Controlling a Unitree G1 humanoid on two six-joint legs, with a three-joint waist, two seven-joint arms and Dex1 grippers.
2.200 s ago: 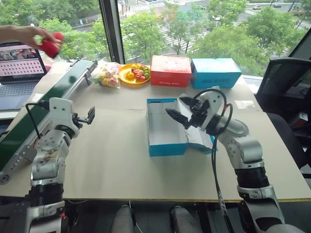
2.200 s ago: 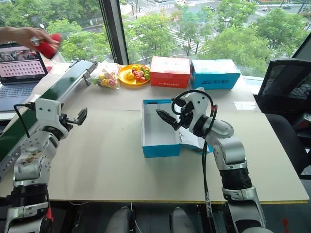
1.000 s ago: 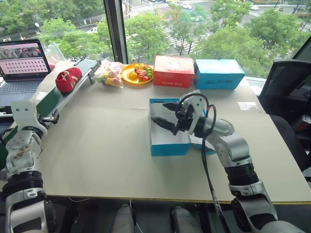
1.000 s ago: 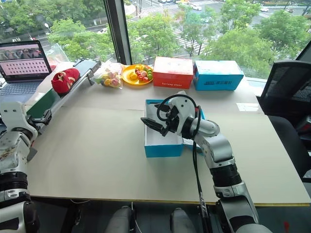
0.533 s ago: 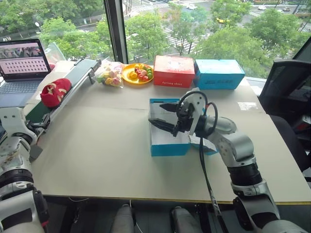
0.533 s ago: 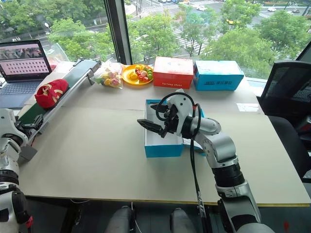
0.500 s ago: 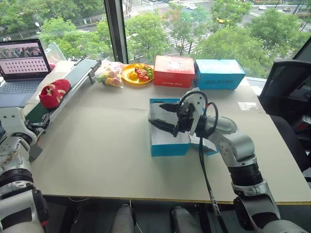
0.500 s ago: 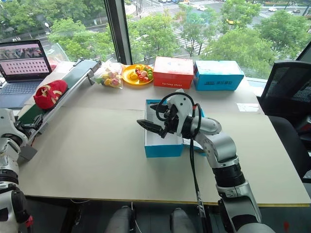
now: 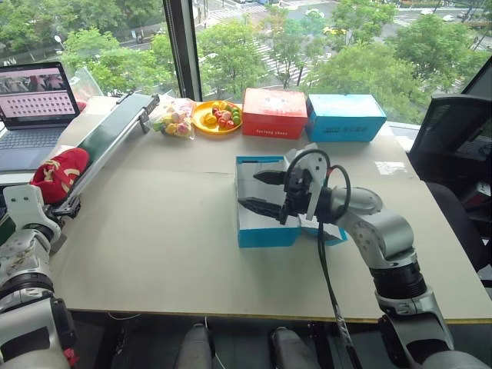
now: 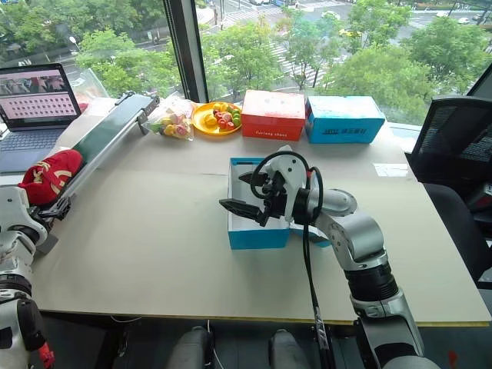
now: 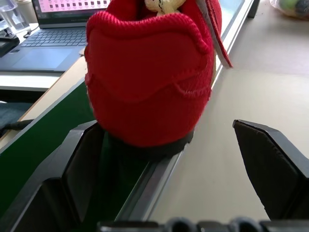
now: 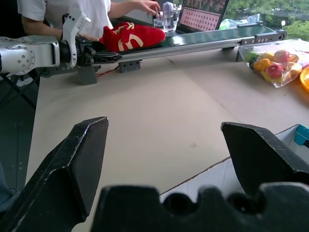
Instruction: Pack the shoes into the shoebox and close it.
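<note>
At the far left we see one red fabric shoe with yellow trim, lying at the near end of the green conveyor (image 9: 100, 142) that runs along the table's left edge. Our left gripper (image 11: 188, 159) sits just behind it with its fingers spread wide; the knitted heel stands between the two fingers, and we cannot tell whether either finger touches it. We judge the shoe light and soft, so it will squash rather than slip. The firmest place to take hold looks like the dark sole edge and the heel cup just above it, with the fingers closing across the width, not on the loose upper.

Moving right across the bare table (image 9: 161, 231), we reach the shoebox (image 9: 265, 231), bright blue outside and white inside, standing open with nothing in it. Our right gripper (image 9: 260, 192) hovers over its opening, fingers spread apart and holding nothing. We judge the cardboard stiff but light, likely to slide when something drops in.
</note>
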